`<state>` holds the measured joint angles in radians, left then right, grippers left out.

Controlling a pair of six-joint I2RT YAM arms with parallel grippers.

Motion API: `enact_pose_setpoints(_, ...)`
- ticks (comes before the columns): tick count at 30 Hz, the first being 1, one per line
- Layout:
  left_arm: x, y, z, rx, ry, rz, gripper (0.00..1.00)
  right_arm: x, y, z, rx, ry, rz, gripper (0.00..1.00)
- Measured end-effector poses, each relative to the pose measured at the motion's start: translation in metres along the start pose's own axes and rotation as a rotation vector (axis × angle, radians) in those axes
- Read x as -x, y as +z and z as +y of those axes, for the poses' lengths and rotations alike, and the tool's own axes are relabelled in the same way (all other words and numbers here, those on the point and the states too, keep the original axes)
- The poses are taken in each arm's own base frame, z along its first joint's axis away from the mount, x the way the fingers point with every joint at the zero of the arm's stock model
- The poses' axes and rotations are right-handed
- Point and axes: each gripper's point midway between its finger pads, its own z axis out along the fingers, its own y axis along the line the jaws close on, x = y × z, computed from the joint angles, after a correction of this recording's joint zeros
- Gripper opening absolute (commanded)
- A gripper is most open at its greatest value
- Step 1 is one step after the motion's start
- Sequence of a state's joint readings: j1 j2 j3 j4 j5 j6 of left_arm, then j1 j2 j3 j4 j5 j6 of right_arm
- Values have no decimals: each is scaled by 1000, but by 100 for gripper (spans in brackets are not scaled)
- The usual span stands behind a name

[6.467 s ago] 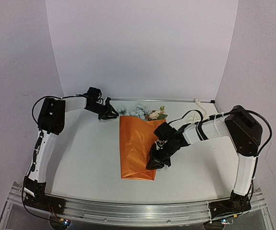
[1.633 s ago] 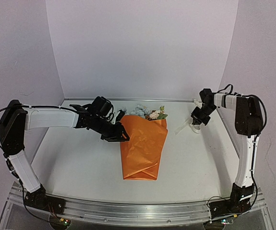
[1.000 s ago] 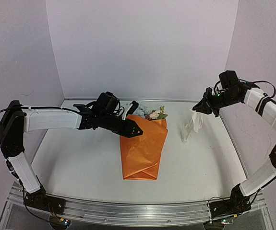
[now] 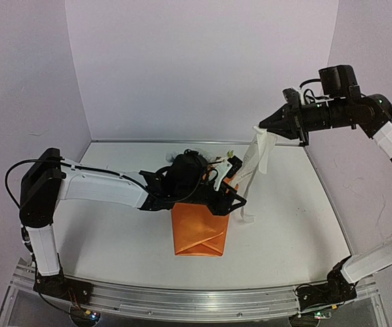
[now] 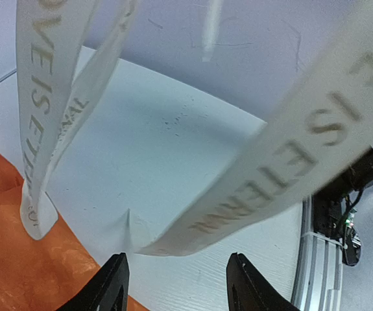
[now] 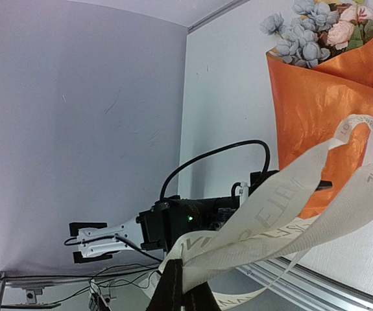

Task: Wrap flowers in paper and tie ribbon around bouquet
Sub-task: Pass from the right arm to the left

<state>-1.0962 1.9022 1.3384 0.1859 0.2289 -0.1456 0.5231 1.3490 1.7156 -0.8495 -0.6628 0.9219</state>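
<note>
White table [image 4: 114, 238]; one bouquet [image 4: 199, 235]; one ribbon [image 4: 258, 150] pinched in right gripper [image 6: 185, 288]; left gripper [image 5: 178, 262] agape

White table [image 4: 114, 235]: flat, matte surface. Pale backdrop panels [image 4: 196, 68] enclose rear + both sides. Alu. rail [image 4: 196, 300] runs along near edge; lit LEDs [image 4: 92, 315] nr. both ends.

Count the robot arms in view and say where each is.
2. The left arm reaches across the table over the bouquet, fingers open. The right arm is raised at the back right, fingers shut on the ribbon hanging down. No others visible.
</note>
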Motion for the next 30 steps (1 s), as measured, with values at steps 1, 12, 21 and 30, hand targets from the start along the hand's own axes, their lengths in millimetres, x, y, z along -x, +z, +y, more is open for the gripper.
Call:
enact_pose_setpoints(1,1,0,4,21,1,-6,53,0,-2,4,6,-6,-2,0)
enact_pose_setpoints(12,9,8,11,52,24,-41,52,-3,-14,12,2,-34,-11,0)
enact_pose_setpoints(21,-16,27,-14,-20,37,-1,53,-4,-26,15,3,-56,-46,0)
enact_pose_setpoints(30,-25,51,-13,-11,40,6,57,-6,-29,10,-14,-62,-60,0)
